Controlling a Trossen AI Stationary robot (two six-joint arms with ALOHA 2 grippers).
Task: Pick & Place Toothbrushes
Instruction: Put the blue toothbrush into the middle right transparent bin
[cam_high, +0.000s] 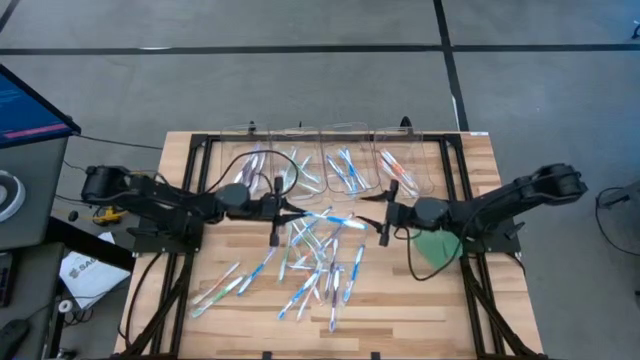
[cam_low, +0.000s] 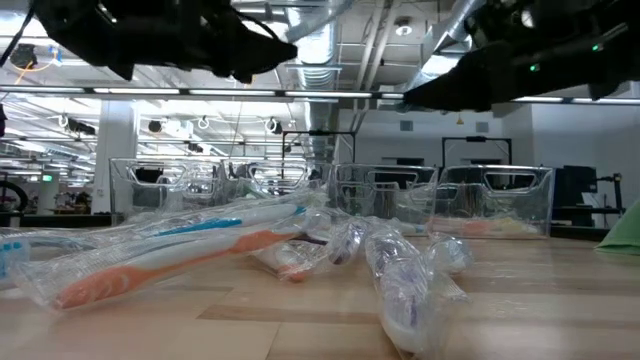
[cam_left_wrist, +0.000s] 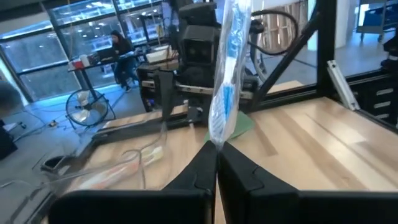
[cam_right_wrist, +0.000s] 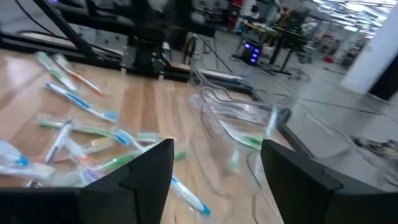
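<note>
Many wrapped toothbrushes (cam_high: 315, 268) lie loose on the wooden table between my two arms; in the low view an orange one (cam_low: 180, 256) lies nearest. My left gripper (cam_high: 283, 209) hovers above the pile's far part, shut on one wrapped blue-and-white toothbrush (cam_high: 328, 215). Facing it from the right, my right gripper (cam_high: 384, 214) stands open with nothing between its fingers (cam_right_wrist: 146, 177). A short gap separates it from the held toothbrush's free end. My left gripper pinches the blue toothbrush by one end of its clear wrapper (cam_left_wrist: 216, 142) between its two shut fingers. The fingers point level, from the table's left. The toothbrush sticks out ahead of them toward the right arm, lifted clear of the table and the pile.
A row of clear plastic bins (cam_high: 340, 165) stands along the far edge, several holding toothbrushes. A flat green disc (cam_high: 437, 246) lies under the right arm. Black frame rails (cam_high: 195, 190) run along both sides of the table. A desk with a monitor stands off the table's left.
</note>
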